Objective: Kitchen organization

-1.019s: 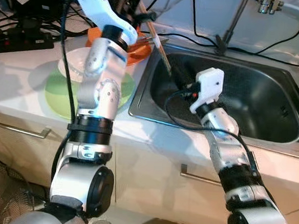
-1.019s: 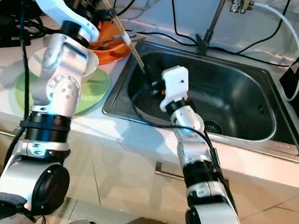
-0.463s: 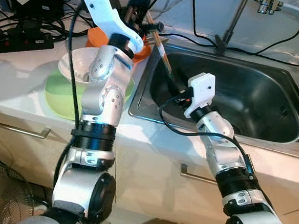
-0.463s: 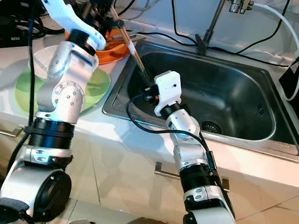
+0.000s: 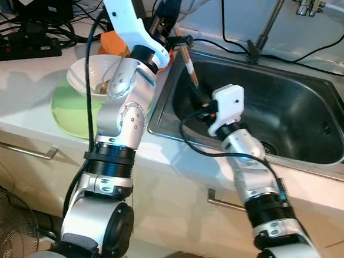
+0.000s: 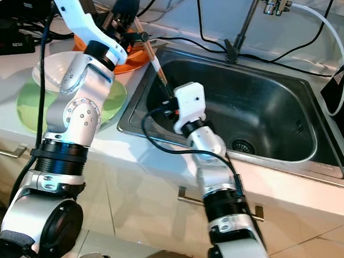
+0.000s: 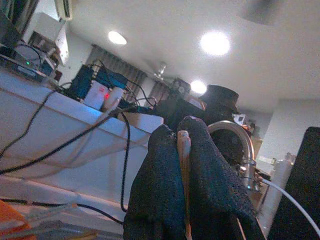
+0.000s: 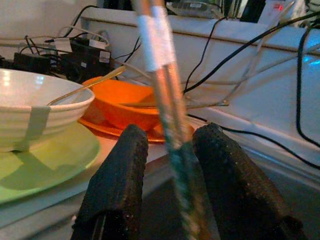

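Wooden chopsticks [image 5: 187, 64] are pinched at their upper end by the closed left gripper [image 5: 168, 19], slanting down toward the sink [image 5: 314, 118]; their lower end passes between the right gripper's [image 8: 170, 165] parted fingers, seemingly for a handover.

I count one pair of chopsticks [image 5: 187, 64], one white bowl [image 5: 93, 76], one green plate [image 5: 73, 109], one orange bowl [image 8: 125, 105], one orange plate [image 6: 124, 64], one steel sink [image 5: 302, 123], two grippers, left gripper [image 5: 170, 11], right gripper [image 5: 199, 98]
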Tool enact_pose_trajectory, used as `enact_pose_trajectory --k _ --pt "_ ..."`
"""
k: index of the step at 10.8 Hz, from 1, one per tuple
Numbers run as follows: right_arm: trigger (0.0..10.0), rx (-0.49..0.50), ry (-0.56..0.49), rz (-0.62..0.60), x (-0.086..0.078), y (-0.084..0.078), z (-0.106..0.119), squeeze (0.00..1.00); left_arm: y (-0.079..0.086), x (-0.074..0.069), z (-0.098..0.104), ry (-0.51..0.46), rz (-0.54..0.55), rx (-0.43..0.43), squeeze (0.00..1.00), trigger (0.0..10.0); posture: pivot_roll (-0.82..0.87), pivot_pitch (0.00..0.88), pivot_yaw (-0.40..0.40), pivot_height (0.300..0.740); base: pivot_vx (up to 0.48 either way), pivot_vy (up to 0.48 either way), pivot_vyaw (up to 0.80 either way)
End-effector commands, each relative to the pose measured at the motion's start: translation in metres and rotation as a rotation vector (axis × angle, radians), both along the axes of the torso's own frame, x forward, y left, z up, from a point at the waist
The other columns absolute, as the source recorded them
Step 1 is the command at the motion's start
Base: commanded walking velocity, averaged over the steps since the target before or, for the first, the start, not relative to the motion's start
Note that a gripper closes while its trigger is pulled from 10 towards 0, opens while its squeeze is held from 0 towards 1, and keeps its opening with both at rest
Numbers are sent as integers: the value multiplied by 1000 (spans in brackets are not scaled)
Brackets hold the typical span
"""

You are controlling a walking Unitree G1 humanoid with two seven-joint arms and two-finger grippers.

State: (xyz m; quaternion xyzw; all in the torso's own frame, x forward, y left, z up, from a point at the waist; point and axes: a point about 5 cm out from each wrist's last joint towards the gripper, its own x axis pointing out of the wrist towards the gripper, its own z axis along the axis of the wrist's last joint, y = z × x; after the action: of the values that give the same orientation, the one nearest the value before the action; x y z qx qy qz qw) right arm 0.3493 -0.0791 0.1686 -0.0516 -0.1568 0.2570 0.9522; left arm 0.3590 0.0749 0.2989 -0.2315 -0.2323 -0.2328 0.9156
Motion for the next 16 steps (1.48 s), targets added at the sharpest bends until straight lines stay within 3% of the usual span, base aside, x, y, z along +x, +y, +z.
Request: enact_pose_trajectory --k 1,4,5,6,11,12,13,16 --pt "10000 -22 16 -16 1 -1 -3 0 -7 -4 2 -16 -38 18 0 10000 49 0 -30 740 0 0 0" --pt "10000 -34 46 -94 7 -5 -7 0 -10 -6 3 -14 -59 16 0 10000 58 0 -33 740 0 0 0" --pt "5451 -29 50 -104 7 -5 -7 0 -10 -7 2 -13 -63 19 0 10000 58 0 -33 740 0 0 0" --pt "0 -29 51 -110 8 -6 -8 0 -10 -7 2 -13 -62 21 0 10000 57 0 -32 740 0 0 0" --pt "0 -20 45 -128 9 -7 -6 0 -11 -8 2 -9 -60 37 0 10000 64 0 -30 740 0 0 0" --pt "0 -18 44 -129 9 -7 -6 0 -11 -7 2 -7 -57 40 51 10000 64 0 -29 740 0 0 0" --pt "0 -16 45 -134 10 -7 -7 0 -10 -6 1 0 -54 37 1000 10000 63 0 -27 740 0 0 0" --pt "0 -15 56 -151 11 -9 -9 0 -10 -8 3 -3 -73 23 1000 10000 69 0 -28 740 0 0 0"
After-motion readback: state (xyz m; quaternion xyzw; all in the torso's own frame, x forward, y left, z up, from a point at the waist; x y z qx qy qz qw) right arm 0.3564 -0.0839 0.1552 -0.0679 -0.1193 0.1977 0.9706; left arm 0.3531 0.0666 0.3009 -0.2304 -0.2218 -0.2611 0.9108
